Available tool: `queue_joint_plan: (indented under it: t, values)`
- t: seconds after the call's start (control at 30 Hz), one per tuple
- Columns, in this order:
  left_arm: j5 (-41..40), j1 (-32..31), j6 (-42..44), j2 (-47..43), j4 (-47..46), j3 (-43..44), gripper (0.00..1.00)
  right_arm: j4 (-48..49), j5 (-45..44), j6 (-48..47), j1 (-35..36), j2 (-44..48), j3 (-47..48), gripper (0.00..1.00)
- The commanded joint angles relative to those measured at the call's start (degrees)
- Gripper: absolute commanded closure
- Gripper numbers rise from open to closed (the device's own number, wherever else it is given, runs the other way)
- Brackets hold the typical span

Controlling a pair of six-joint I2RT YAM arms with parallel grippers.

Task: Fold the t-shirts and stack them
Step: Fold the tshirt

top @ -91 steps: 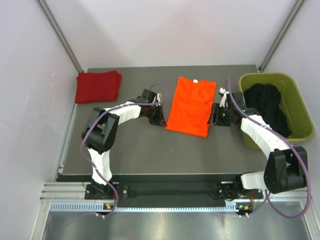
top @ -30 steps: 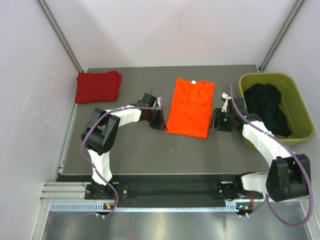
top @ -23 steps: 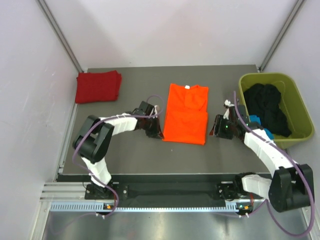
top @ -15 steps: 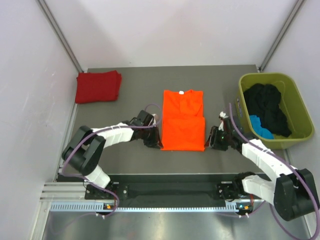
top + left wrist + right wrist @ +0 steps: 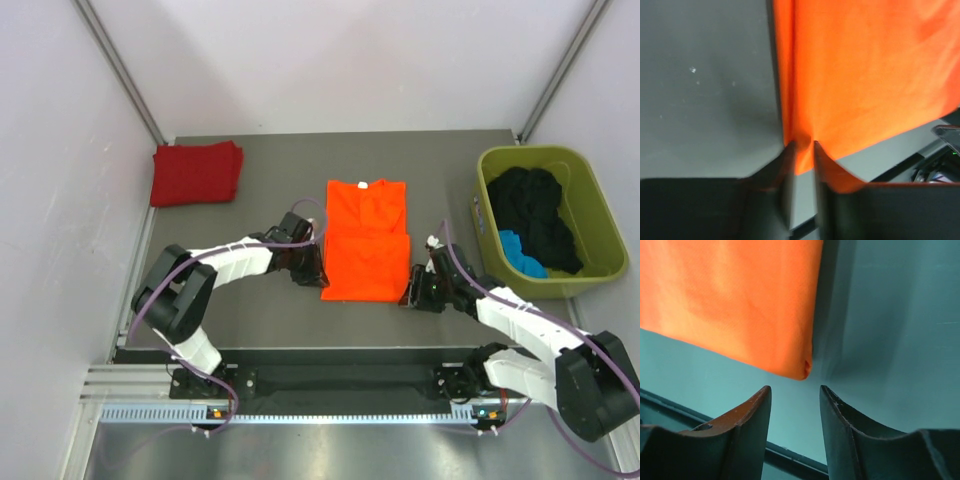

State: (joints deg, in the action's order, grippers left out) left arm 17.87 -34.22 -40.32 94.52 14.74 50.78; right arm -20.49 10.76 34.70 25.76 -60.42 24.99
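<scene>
The dark red t-shirt [image 5: 197, 173] lies folded at the 10 o'clock corner of the worktop [image 5: 250, 325]. The left fingers [image 5: 772, 172] are closing on the 7 o'clock corner of the orange t-shirt [image 5: 366, 240], which both arms dragged nearer and squared at centre. The right fingers [image 5: 747, 420] stand wide, just clear of its 5 o'clock corner. It looks ready for the next fold.
</scene>
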Motion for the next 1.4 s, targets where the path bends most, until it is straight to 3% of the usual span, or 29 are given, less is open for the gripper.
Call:
queue_joint_plan:
  t: [0.0, 0.1, 0.77, 0.9, 0.93, 1.37]
  values:
    - [-0.6, 0.0, 1.1, 2.0, -0.2, 2.2, 0.81, 0.5, -3.0, -0.9, 0.3, 1.1, 2.3, 0.56]
    - [-1.5, 0.0, 1.0, 2.0, 0.4, 2.5, 1.0, 0.5, -3.9, -1.5, 0.3, 0.1, 2.6, 0.56]
    - [-1.3, -1.1, -4.5, -3.4, -1.3, -4.4, 1.0, 3.2, -4.3, -2.4, 0.3, -0.9, 2.3, 0.65]
    - [-3.7, -1.1, -3.8, -2.2, 1.6, -2.4, 0.76, 3.2, -4.2, -2.2, 0.4, -0.8, 2.3, 0.66]
    - [-4.0, -1.1, -3.5, -1.7, 2.1, -1.8, 0.74, 3.1, -4.1, -2.2, 0.3, -0.7, 2.3, 0.66]
    - [-8.9, 2.0, 3.2, 1.7, 8.8, 12.2, 0.7, -0.4, -6.1, -3.1, 0.3, 0.8, 4.7, 0.6]
